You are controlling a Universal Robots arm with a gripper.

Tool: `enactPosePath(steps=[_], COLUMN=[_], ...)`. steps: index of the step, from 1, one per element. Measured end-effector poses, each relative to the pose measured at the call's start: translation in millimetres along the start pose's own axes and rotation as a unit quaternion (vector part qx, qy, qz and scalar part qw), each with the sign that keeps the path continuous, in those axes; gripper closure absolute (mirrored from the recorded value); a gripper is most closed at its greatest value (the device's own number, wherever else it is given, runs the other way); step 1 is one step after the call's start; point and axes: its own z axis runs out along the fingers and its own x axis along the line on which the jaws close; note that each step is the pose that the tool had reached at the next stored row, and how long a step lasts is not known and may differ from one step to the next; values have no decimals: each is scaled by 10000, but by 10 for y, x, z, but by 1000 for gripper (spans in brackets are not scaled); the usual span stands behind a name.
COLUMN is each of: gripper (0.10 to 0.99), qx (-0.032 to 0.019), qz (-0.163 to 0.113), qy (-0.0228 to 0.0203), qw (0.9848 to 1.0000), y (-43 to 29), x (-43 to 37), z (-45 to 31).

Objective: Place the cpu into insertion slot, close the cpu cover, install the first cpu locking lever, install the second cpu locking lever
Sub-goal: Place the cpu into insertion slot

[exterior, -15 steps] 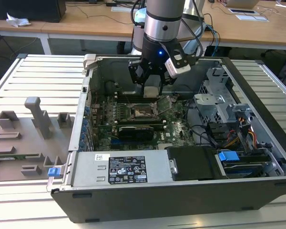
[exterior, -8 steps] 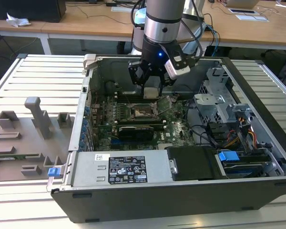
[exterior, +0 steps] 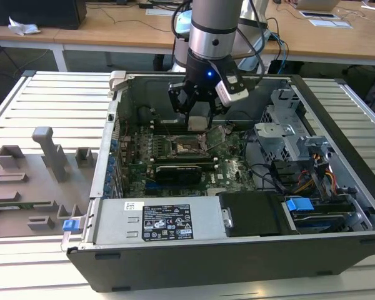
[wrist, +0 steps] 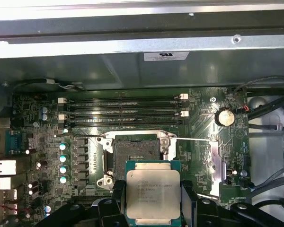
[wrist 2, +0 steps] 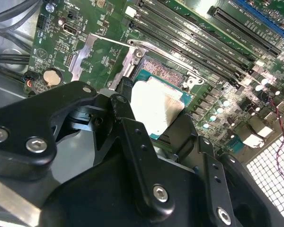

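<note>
The work stood on a pale slatted table (exterior: 56, 103), with wooden desks (exterior: 112, 34) behind it. On the table lay an open computer case (exterior: 237, 259), and at the exterior view's left a grey fixture plate (exterior: 25, 187). We found the gripper (exterior: 199, 125) inside the case, above the green motherboard (wrist: 203, 109). Its fingers (wrist: 188, 201) were pressed against two opposite edges of the cpu (wrist: 153, 196), pinching it level with the metal top uppermost. The cpu hung just beside the insertion slot (wrist: 136, 153), raised off the board and not seated, and the slot's contact grid lay bare. The cpu cover (wrist 2: 80, 56) was swung open and stood raised at an angle beside the slot. Long black memory slots (wrist: 123, 111) ran along the side of the slot away from the cpu.
</note>
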Motion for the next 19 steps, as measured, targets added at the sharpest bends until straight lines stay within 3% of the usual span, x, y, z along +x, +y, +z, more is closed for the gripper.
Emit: enactPosePath(steps=[19], gripper=[541], qx=[4], qz=[0], qy=[0], qw=[10000], y=[-4], x=[-2], z=[112])
